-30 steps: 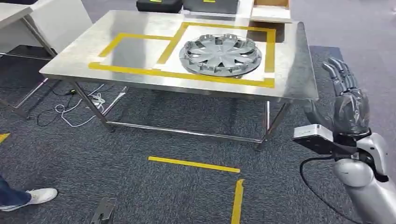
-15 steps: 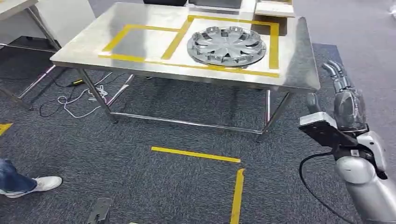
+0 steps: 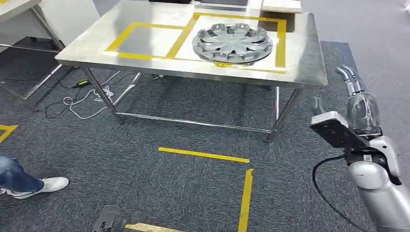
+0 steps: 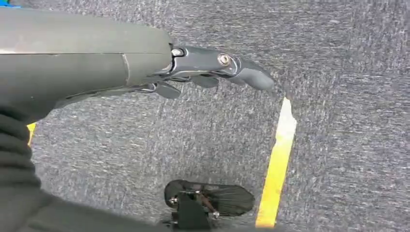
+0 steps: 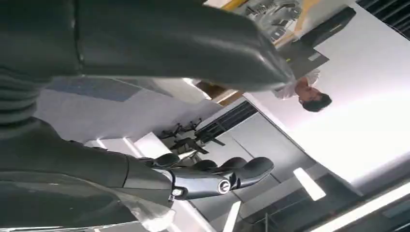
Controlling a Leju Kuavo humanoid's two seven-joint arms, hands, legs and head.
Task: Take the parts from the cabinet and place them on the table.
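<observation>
Nearest, the right hand [image 3: 360, 108] is raised at the robot's side with its fingers extended and apart, gripping nothing; in the right wrist view the thumb and fingers [image 5: 227, 176] stand separate with only room behind them. The left hand [image 4: 212, 72] hangs over the grey carpet [image 3: 159, 193], its fingers loosely extended and nothing in them. A person's shoe [image 3: 41, 186] rests on the carpet well to the left of the desk, and yellow tape strips [image 3: 203, 155] mark the floor just in front of the desk.

Beyond them stands the steel desk [image 3: 309, 58], its top marked with two yellow-taped squares. The part, a silver wheel cover [image 3: 232, 42], lies flat on the desk inside the right-hand square; the left-hand square [image 3: 145, 41] beside it is bare. Dark cases and a cardboard box sit just behind the desk's far edge.

With one part already down and both hands free, the robot appears to be between placings. The cabinet is out of sight, so the next move probably calls for turning away from the desk, walking to the cabinet, and taking hold of another part, likely bound for the bare square.
</observation>
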